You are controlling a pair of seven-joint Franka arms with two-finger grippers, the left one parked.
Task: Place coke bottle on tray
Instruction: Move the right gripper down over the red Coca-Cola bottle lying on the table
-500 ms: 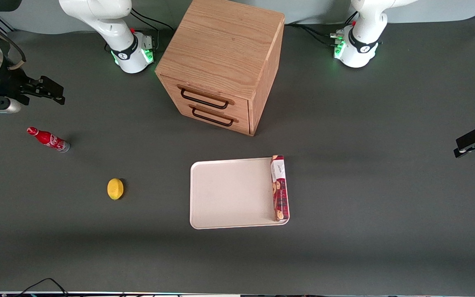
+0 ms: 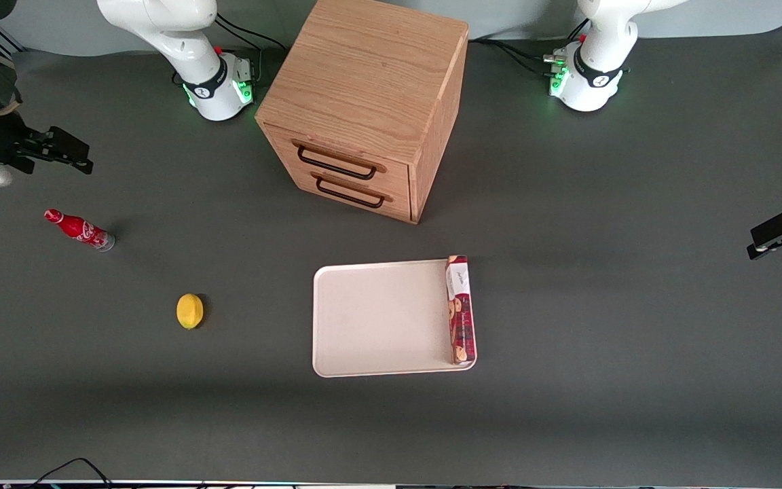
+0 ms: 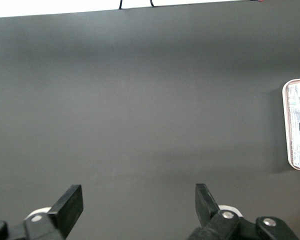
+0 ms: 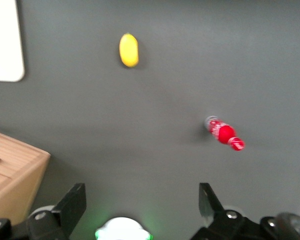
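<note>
The coke bottle (image 2: 79,230) is small, slim and red with white lettering. It lies on its side on the dark table at the working arm's end, and it also shows in the right wrist view (image 4: 224,133). The off-white tray (image 2: 377,319) lies flat in the middle of the table, nearer the front camera than the wooden cabinet; one corner of it shows in the right wrist view (image 4: 5,45). My gripper (image 2: 68,151) is open and empty, high above the table, farther from the camera than the bottle. Its fingers (image 4: 72,204) stand wide apart.
A yellow lemon (image 2: 190,311) lies between the bottle and the tray. A long red biscuit box (image 2: 461,310) lies on the tray's edge toward the parked arm. A wooden drawer cabinet (image 2: 364,109) with two closed drawers stands mid-table.
My gripper has moved a little away from the front camera and toward the table's edge at the working arm's end. The bottle, lemon, tray and box have not moved.
</note>
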